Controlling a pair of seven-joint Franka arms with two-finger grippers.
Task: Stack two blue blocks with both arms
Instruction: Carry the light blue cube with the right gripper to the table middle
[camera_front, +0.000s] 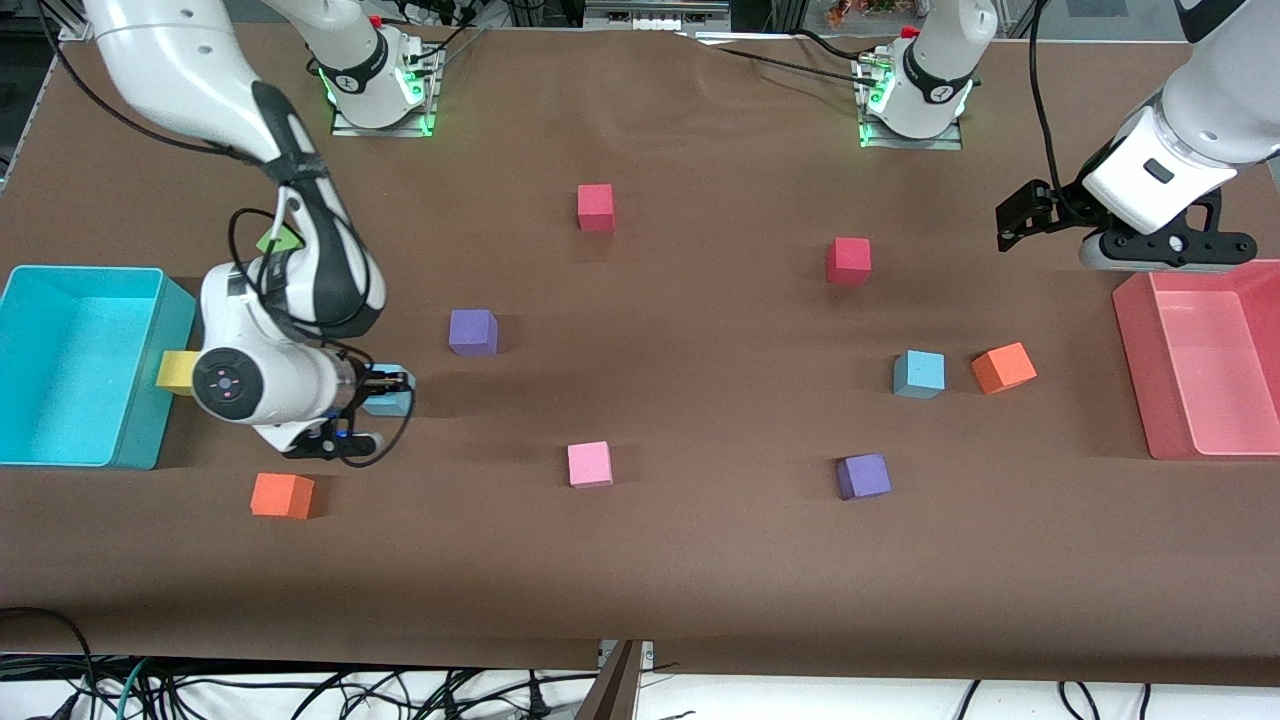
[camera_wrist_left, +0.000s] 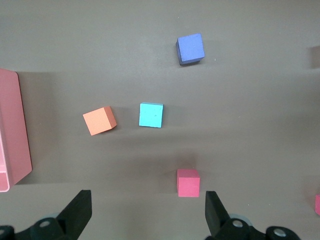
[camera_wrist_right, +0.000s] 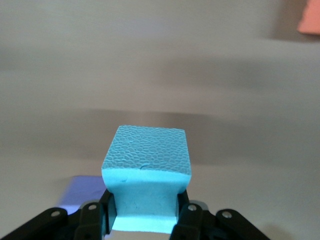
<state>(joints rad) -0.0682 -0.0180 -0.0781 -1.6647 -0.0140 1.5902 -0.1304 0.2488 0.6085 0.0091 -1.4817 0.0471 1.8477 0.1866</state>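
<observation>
Orange cube (camera_front: 282, 495) sits closest to the table's front edge, just ahead of your right gripper (camera_front: 392, 385), which is clamped on one blue block (camera_wrist_right: 147, 165) near the cyan bin (camera_front: 60, 365) end. Foam visibly pinches at the pads, so it's probably light and soft; grip the flat sides gently. Second blue block (camera_front: 919, 374) lies toward the pink bin (camera_front: 1200, 365); left gripper (camera_wrist_left: 147, 215) waits spread wide and empty above that end.

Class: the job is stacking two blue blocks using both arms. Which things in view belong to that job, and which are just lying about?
Belonging to the job:
- blue block held by the right end effector
- second blue block on the table
- left end effector, open, waiting

Just lying about:
- red blocks
- purple blocks
- orange blocks
- pink block
- yellow block
- cyan bin
- pink bin
</observation>
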